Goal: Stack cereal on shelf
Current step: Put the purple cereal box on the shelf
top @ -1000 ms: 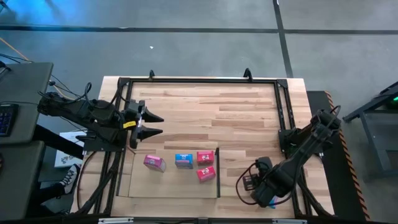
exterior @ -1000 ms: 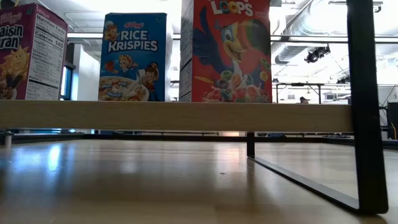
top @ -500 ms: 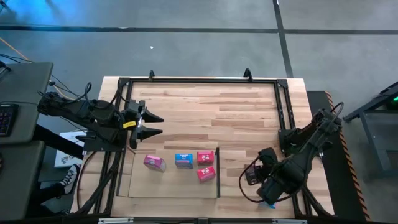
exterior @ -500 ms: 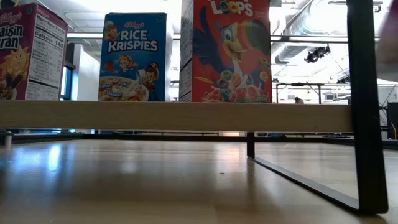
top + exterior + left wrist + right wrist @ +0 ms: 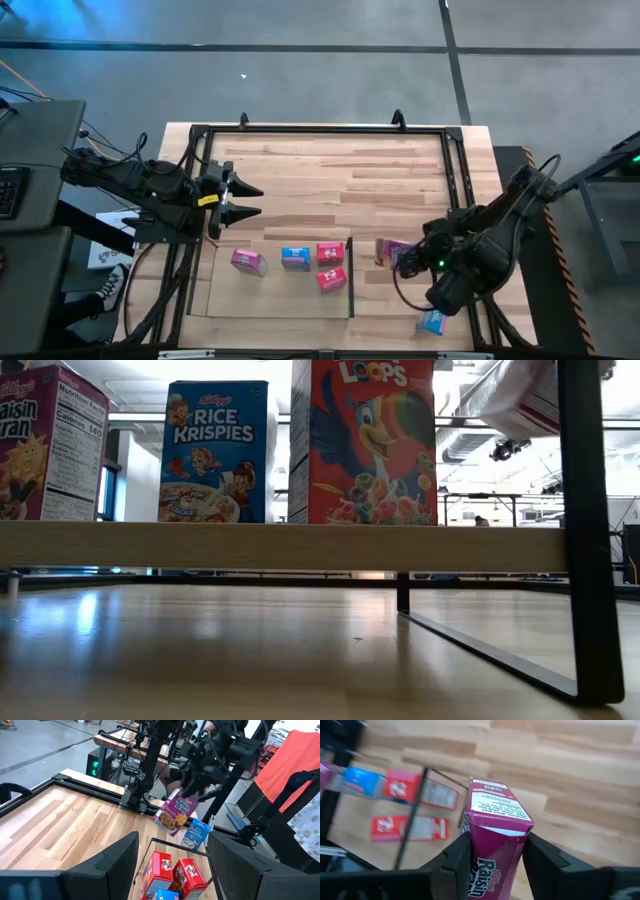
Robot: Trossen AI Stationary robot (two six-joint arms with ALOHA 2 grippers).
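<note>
Planked tabletop (image 5: 330, 170) | right gripper (image 5: 405, 257) clamps pink cereal box (image 5: 390, 250), shelf (image 5: 275, 300) just left | left gripper (image 5: 245, 198) apart, waiting far-left

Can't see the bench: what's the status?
Right end effector shut on pink cereal box, lifted right of shelf. Left end effector open, waiting.

A light wooden shelf board (image 5: 280, 546) runs level across the view. On it stand three cereal boxes side by side: a magenta raisin bran box (image 5: 45, 445), a blue Rice Krispies box (image 5: 215, 452), and a red Froot Loops box (image 5: 365, 440). A dark upright post (image 5: 590, 530) rises near the right edge. Behind its top, a blurred box (image 5: 522, 398) hangs tilted in the air. Below lies the wooden tabletop (image 5: 250, 655).
</note>
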